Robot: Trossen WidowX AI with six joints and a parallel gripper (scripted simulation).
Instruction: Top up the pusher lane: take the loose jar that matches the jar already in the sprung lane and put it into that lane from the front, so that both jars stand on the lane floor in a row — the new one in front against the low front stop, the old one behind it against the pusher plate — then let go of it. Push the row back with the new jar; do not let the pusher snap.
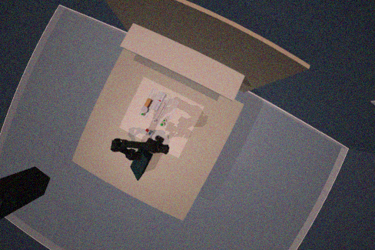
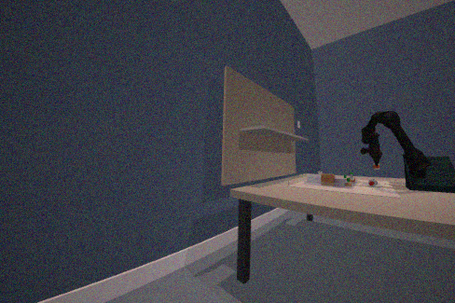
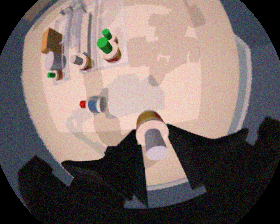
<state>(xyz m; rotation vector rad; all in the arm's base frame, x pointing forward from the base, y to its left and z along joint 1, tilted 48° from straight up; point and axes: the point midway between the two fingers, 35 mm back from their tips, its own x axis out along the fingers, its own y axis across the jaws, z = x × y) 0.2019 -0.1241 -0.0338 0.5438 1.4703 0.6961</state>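
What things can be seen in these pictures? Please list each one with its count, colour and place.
table: one, beige, by the blue wall
wall panel: one, tan, with a shelf, behind the table
mat: one, white, on the table
lane rails: one set, pale grey, far corner of the mat
block: one, wood-coloured, at the rails
green-capped items: at least two, beside the rails
red-capped jar: one, on the mat
held jar: one, brownish, grey top
arm: one, black
gripper: one, shut on the held jar

Tan table (image 1: pixel 115 161) carries a pale mat (image 1: pixel 132 115); jars stand there.
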